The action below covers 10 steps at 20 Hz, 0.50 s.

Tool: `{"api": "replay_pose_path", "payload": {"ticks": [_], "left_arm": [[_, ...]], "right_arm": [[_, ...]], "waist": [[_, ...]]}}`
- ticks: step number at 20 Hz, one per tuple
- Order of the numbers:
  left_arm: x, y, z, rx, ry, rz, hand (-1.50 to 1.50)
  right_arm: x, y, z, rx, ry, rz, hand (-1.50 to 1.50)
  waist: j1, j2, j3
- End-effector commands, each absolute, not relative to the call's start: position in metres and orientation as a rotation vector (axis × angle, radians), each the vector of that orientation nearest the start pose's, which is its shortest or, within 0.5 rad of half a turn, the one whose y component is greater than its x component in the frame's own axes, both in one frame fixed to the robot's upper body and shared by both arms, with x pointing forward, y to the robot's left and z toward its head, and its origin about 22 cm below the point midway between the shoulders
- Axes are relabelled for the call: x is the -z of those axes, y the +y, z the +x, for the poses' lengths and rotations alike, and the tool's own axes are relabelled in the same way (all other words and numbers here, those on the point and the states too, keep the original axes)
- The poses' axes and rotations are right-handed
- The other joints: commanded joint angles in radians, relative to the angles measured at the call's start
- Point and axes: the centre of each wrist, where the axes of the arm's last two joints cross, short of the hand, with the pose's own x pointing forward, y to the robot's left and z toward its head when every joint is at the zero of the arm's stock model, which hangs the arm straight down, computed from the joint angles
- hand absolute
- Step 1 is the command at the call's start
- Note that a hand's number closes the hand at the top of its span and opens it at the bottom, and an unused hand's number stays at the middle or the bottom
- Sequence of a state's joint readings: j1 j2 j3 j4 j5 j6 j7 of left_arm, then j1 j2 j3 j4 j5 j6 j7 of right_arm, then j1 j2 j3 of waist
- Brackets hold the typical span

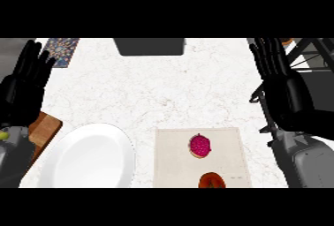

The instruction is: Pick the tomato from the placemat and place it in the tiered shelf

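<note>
Pre-grasp step. Left robot hand (23, 88), right robot hand (287, 88) both released. Next: right reaches tomato (212, 181), lower-centre placemat (173, 154).

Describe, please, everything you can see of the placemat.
The placemat is a pale beige rectangle, plain and matte like cloth. It lies flat on the white marble counter, just right of the white plate and apart from it. A pink fruit sits near its middle, and a red-orange tomato at its near edge.
</note>
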<state>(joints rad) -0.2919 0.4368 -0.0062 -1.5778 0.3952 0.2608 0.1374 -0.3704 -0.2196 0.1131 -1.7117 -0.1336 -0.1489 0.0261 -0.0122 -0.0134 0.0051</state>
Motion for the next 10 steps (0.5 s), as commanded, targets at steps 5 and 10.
{"api": "replay_pose_path", "payload": {"ticks": [5,10], "left_arm": [[-0.084,0.296,0.279,0.105,-1.629,0.174,0.00],[-0.058,0.286,0.255,0.153,-1.555,0.125,0.00]], "right_arm": [[-0.155,-0.193,0.246,-0.325,-2.335,0.503,1.50],[-0.065,-0.258,0.222,-0.411,-1.869,-0.127,-1.50]], "waist": [[0.000,0.002,-0.002],[-0.008,0.007,-0.004]]}}
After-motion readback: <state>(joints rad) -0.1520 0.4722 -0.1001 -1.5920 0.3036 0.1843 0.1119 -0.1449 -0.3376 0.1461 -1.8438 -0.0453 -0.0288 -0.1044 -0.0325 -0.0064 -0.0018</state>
